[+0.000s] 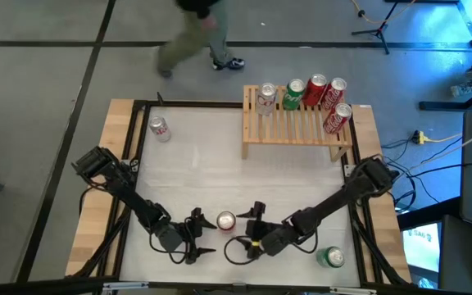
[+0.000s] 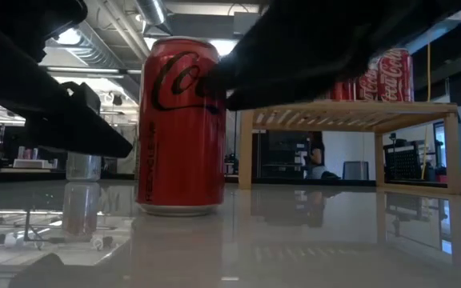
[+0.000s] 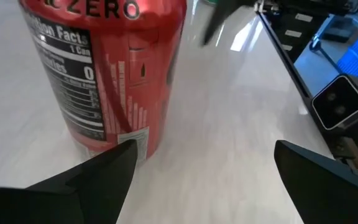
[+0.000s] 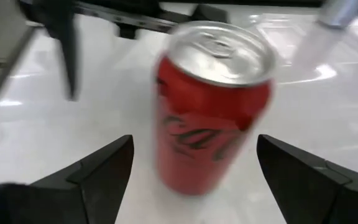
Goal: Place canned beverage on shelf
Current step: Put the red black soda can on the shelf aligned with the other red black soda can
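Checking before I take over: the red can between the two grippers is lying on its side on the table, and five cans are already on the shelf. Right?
Not quite. The red can stands upright on the table, as the low view shows. It does sit between the left gripper and right gripper, and five cans are on the shelf.

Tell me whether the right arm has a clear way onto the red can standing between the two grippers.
Probably yes. The right gripper is open and faces the upright red can, which is right at its fingertips. The left gripper, also open, waits at the can's other side.
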You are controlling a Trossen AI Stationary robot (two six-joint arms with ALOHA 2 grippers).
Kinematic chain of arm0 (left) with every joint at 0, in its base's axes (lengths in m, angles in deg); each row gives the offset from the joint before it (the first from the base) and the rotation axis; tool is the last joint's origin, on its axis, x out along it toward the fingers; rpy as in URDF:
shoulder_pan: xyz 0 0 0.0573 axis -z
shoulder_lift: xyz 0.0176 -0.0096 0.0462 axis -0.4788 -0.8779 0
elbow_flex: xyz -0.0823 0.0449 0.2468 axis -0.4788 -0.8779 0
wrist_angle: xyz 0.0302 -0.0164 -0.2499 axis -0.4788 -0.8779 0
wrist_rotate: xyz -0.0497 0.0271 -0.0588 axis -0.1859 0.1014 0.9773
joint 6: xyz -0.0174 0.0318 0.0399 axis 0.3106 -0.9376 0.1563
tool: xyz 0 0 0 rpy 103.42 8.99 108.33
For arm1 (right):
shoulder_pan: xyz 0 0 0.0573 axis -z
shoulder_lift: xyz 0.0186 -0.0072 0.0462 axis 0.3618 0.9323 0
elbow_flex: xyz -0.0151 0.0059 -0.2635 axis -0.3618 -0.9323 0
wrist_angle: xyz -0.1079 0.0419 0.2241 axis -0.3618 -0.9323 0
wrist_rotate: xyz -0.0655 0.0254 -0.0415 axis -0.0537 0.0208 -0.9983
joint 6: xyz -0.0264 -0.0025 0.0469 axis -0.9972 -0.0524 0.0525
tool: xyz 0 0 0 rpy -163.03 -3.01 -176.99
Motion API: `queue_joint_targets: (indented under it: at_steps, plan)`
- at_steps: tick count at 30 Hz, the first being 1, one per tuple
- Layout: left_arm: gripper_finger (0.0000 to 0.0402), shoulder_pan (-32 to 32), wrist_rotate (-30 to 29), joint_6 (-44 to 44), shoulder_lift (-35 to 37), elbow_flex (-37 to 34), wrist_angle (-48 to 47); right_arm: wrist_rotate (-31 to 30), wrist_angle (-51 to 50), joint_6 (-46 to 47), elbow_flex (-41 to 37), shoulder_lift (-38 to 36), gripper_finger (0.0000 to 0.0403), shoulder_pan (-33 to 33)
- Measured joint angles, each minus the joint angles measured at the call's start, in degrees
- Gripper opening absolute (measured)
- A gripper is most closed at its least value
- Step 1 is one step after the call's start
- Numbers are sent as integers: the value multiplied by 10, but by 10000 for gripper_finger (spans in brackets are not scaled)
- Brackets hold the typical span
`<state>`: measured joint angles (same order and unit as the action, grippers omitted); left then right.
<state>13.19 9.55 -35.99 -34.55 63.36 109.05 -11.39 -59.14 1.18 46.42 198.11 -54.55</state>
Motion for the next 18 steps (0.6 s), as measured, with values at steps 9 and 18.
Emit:
queue_joint_targets:
  at_steps: [9,18]
  plan:
    - [368,-4,-34,2,0,0,-4,-1,87,-7,0,7,335,0]
    - [368,-12,-38,1,0,0,-1,-68,72,-20,0,21,335,4]
